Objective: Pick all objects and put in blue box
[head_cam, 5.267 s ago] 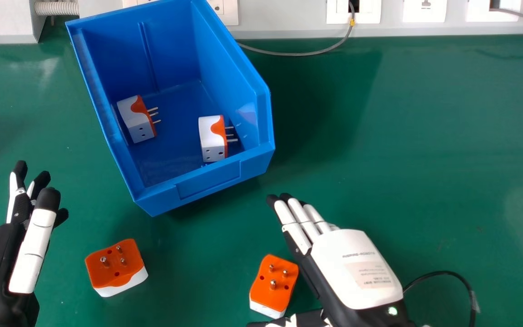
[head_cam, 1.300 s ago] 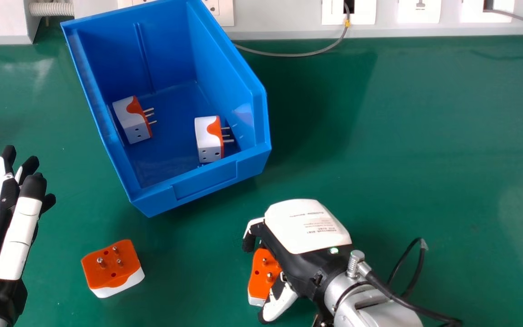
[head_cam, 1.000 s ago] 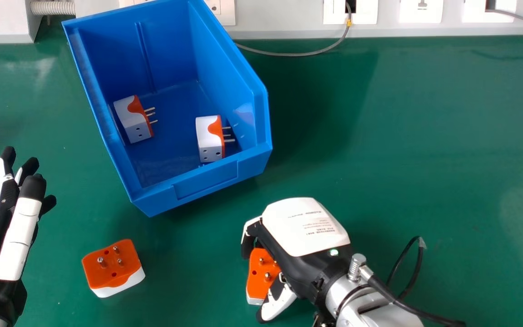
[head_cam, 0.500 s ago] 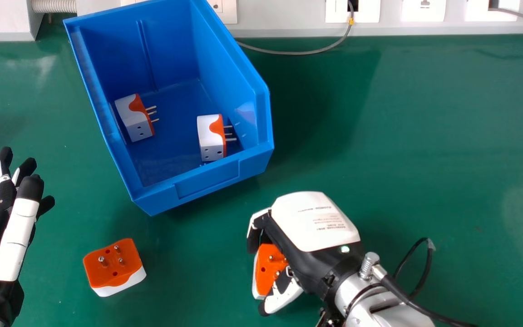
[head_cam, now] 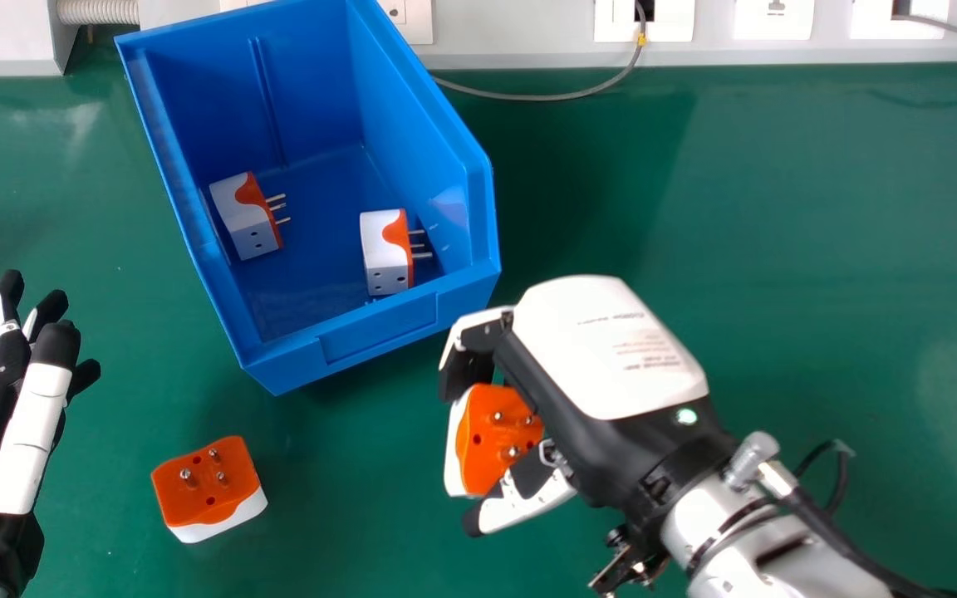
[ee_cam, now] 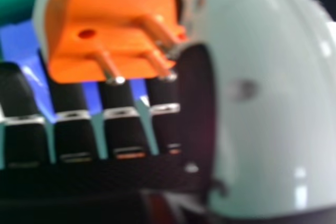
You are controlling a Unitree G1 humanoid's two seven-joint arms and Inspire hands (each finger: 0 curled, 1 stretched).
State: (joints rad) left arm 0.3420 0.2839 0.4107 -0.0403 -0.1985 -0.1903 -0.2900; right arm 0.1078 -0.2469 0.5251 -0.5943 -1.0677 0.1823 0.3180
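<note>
Blue box (head_cam: 379, 328) contains two adapters (head_cam: 244, 218); a third adapter (head_cam: 495, 438) is gripped between curled fingers and thumb of the right hand (head_cam: 611, 349), and one orange-and-white unit (head_cam: 208, 490) on the table (head_cam: 744, 249) awaits pickup.

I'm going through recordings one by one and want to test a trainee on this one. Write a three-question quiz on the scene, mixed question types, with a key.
1. Multiple choice: What is in the grasp of the right hand?
A) the grey cable
B) an orange and white plug adapter
C) nothing

2. True or false: The other adapter, resting on the green table, has its prongs pointing up.

3. Fill in the number: Inside the blue box lie ____ adapters.

Key: 1 B; 2 true; 3 two
</note>
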